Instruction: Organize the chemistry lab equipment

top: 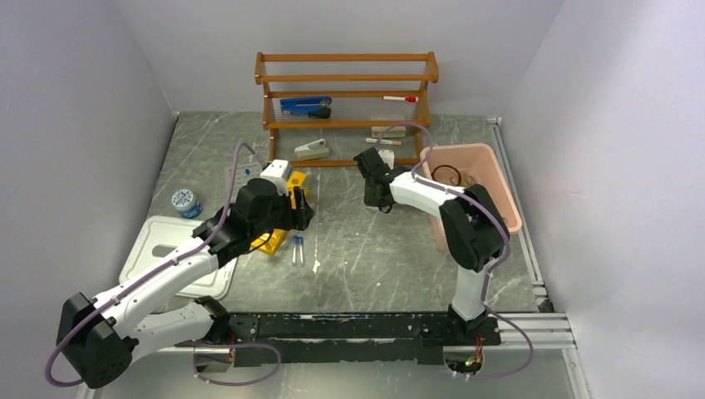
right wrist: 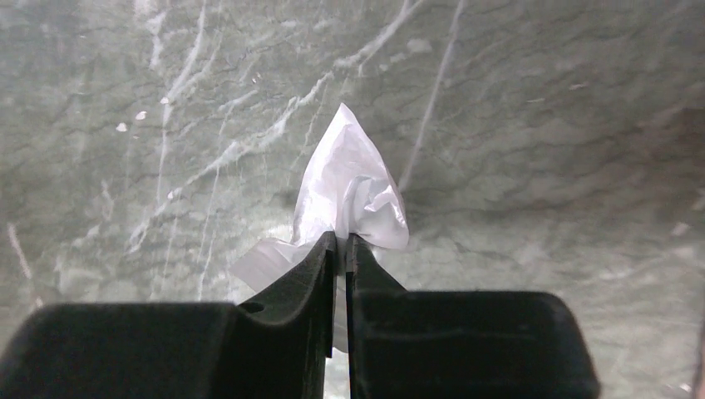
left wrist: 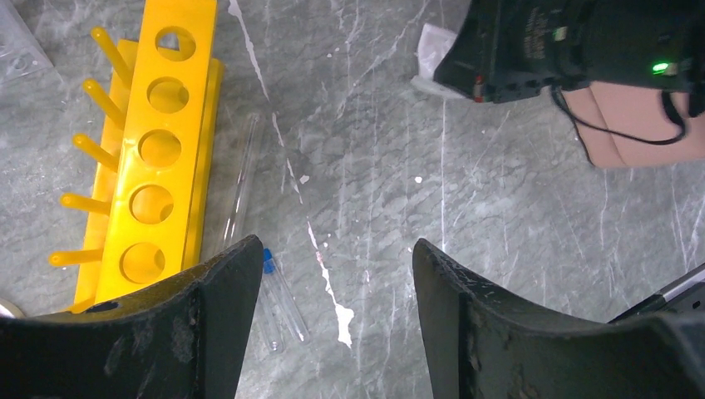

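White crumpled bag (right wrist: 353,179) pinched in right tool (right wrist: 341,248) | left tool (left wrist: 337,258) spread, hovering over blue-capped tubes (left wrist: 284,303)

white arm links (top: 158,287), black joints, lilac cables (top: 235,158) looping alongside; scuffed black fingers (left wrist: 125,349), one green light (left wrist: 661,67)

We log the left arm (top: 166,278) stretched forward, left gripper (left wrist: 337,249) tilted well off vertical, jaws spread wide. Right arm (top: 424,193) folded at the elbow, right gripper (right wrist: 342,241) jaws pinched tight on a white crumpled piece (right wrist: 353,166).
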Controlling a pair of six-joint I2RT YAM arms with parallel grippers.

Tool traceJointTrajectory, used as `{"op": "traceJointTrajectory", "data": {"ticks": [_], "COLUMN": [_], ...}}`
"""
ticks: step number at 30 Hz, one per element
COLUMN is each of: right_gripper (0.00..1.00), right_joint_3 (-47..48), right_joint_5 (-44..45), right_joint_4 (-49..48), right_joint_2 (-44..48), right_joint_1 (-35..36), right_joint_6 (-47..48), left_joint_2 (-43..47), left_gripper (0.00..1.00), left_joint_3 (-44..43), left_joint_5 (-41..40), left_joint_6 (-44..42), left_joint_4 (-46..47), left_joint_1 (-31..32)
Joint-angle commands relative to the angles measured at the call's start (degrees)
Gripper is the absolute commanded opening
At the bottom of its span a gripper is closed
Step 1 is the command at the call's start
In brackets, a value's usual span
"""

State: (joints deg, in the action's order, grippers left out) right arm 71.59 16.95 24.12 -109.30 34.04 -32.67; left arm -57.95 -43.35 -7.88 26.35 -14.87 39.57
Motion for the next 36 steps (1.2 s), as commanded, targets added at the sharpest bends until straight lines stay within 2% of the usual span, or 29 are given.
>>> {"op": "traceJointTrajectory", "data": {"ticks": [1, 11, 20, 28, 36], "right_gripper": [0.04, 0.03, 0.05, 0.05, 0.07], "right_joint_3": [2.97, 2.86, -6.07, -16.17, -22.37], "right_joint_5": [3.73, 7.22, 10.83, 5.97, -1.56], "right_joint_4": [2.79, 7.31, 10.92, 9.4, 5.51], "right_joint_2": [7.65, 25.0, 40.14, 40.78, 35.17], "right_joint_1": [-0.86, -7.8, -25.12, -37.22, -39.32], "right_joint_6": [3.22, 3.38, 5.43, 4.19, -0.18], "left_joint_2": [-0.39, -0.58, -1.77, -1.75, -0.8], "left_gripper": [0.7, 0.7, 0.7, 0.69, 0.7], "left_joint_3": [-2.42, -2.53, -2.44, -2.09, -1.65], "left_joint_5": [-0.83, 0.62, 3.75, 5.15, 5.09], "left_joint_6": [-0.77, -1.08, -1.6, -1.79, -1.65], "left_joint_4": [0.71, 1.28, 2.63, 2.66, 2.15], "left_joint_1": [-0.2, -0.2, -0.2, -0.2, -0.2]}}
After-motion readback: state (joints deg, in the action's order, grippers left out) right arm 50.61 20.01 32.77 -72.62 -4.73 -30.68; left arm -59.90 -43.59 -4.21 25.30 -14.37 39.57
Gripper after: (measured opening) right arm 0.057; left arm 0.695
